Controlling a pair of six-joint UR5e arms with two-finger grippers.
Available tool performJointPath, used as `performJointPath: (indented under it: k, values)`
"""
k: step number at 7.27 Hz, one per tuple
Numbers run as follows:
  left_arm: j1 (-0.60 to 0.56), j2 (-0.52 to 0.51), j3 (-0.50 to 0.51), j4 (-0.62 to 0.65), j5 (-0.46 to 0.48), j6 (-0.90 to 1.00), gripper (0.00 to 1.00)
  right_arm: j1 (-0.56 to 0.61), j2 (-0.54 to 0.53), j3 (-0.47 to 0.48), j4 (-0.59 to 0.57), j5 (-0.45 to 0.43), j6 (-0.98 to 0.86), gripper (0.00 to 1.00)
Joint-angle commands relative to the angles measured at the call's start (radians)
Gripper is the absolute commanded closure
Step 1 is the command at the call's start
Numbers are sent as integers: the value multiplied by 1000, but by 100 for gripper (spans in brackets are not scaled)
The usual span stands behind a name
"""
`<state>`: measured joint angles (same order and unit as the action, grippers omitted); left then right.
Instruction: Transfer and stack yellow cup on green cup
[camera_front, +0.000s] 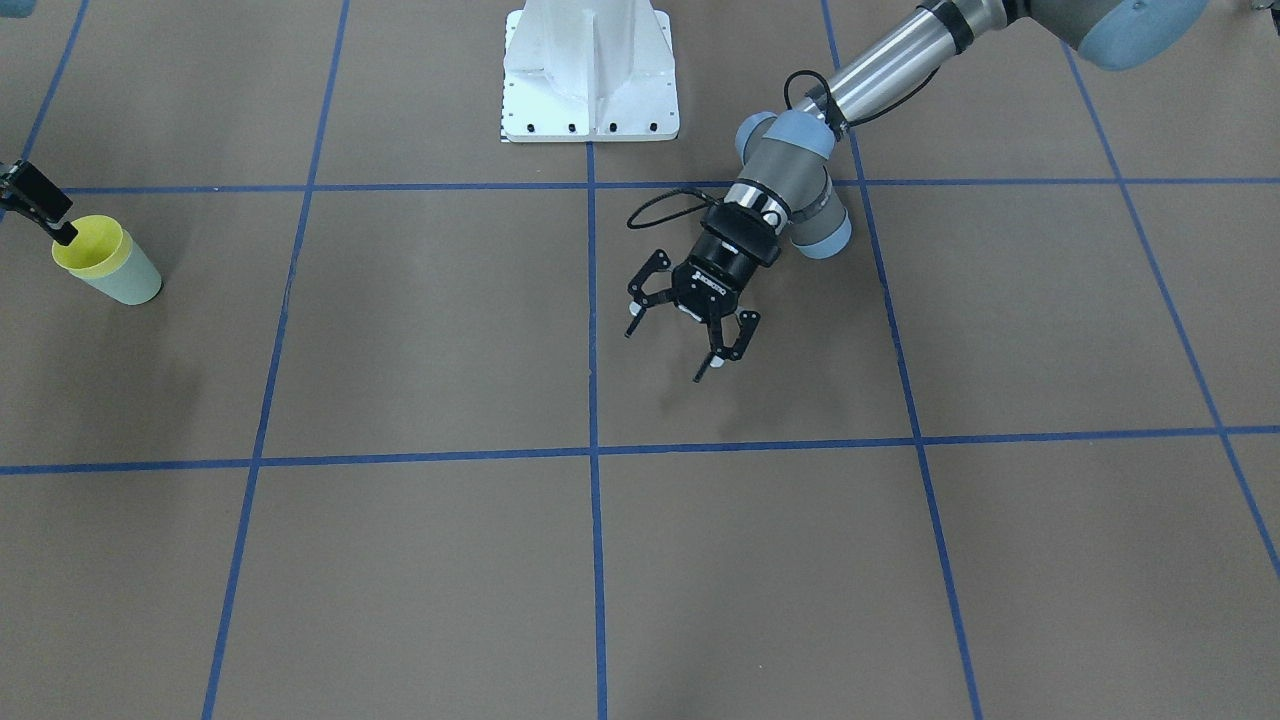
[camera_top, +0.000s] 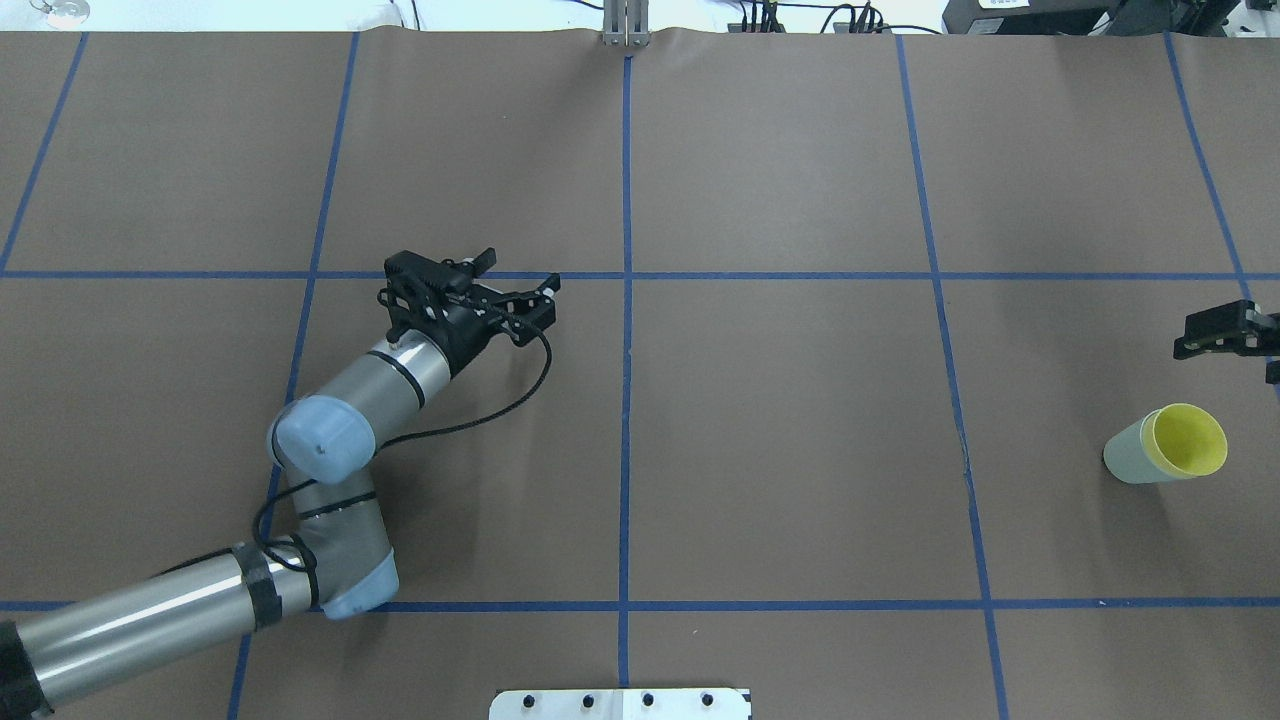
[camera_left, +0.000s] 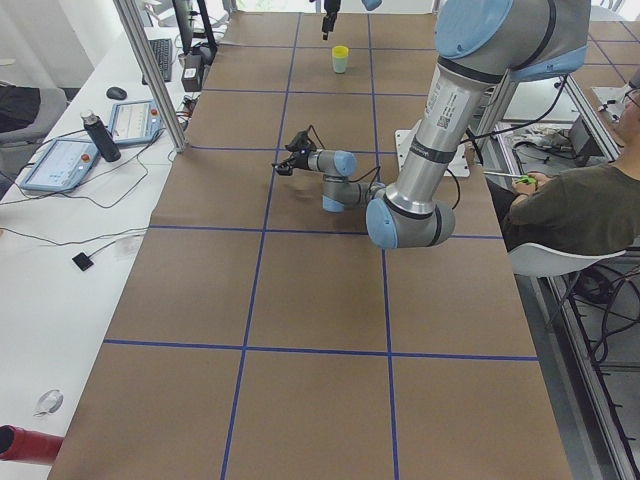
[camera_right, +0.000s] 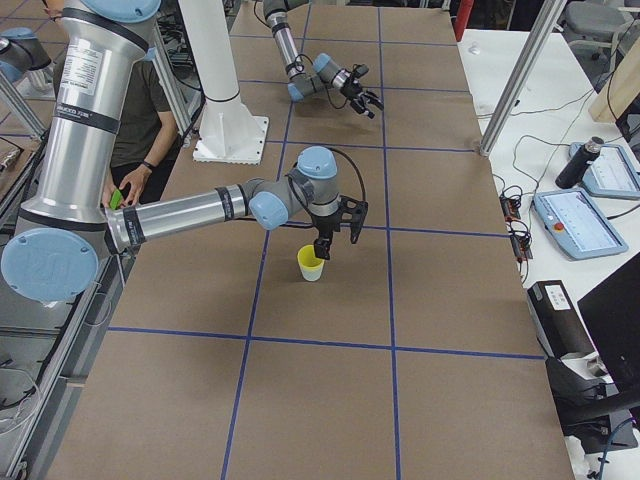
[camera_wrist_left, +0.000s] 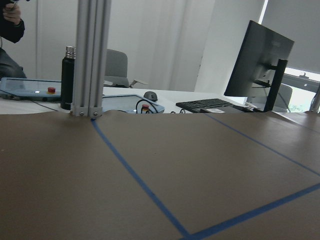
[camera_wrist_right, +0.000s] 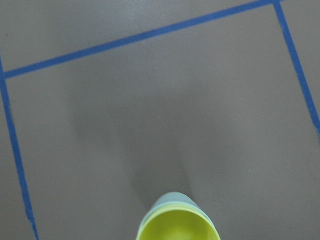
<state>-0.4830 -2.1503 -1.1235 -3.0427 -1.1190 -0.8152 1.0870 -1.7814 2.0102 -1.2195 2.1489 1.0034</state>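
Note:
The yellow cup (camera_front: 90, 248) sits nested inside the green cup (camera_front: 130, 282), standing on the table near its right end. Both also show in the overhead view, yellow cup (camera_top: 1187, 440) and green cup (camera_top: 1125, 457), and in the right wrist view, where the yellow rim (camera_wrist_right: 177, 227) is at the bottom edge. My right gripper (camera_right: 338, 240) hangs open just above and beside the stack, holding nothing. One finger (camera_front: 40, 205) is close to the yellow rim. My left gripper (camera_front: 668, 352) is open and empty near the table's middle, far from the cups.
The robot's white base (camera_front: 590, 75) stands at the table's near edge. Blue tape lines grid the brown table (camera_top: 780, 450). A seated person (camera_left: 575, 205) is beside the robot. Tablets, a bottle and a monitor lie on the side desk (camera_right: 590, 200).

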Motion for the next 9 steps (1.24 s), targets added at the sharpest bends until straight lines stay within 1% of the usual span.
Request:
performJointPath:
  k: [1, 2, 3, 4, 5, 6, 7, 8, 9]
  values:
    - [-200, -11, 8, 320, -196, -39, 0, 39, 111, -85, 0, -1, -3, 0]
    - [-301, -17, 4, 461, -325, -27, 0, 63, 143, -117, -2, 2, -38, 0]
    - [-422, -17, 5, 531, -492, -4, 0, 88, 158, -152, -6, 5, -131, 0]
    - [-533, -11, 5, 623, -660, 80, 0, 111, 213, -221, -9, 8, -184, 0]
    - [-624, 3, 5, 721, -826, 181, 0, 128, 259, -278, -9, 12, -187, 0]
    - [-696, 33, -1, 804, -969, 218, 0, 160, 286, -303, -17, 40, -196, 0]
    - [-779, 38, -1, 899, -1172, 219, 0, 218, 286, -342, -31, 114, -306, 0]
    - [-861, 43, -15, 951, -1317, 232, 0, 265, 287, -352, -88, 162, -434, 0]
    - [-888, 56, -27, 955, -1367, 387, 0, 289, 306, -355, -163, 164, -515, 0]
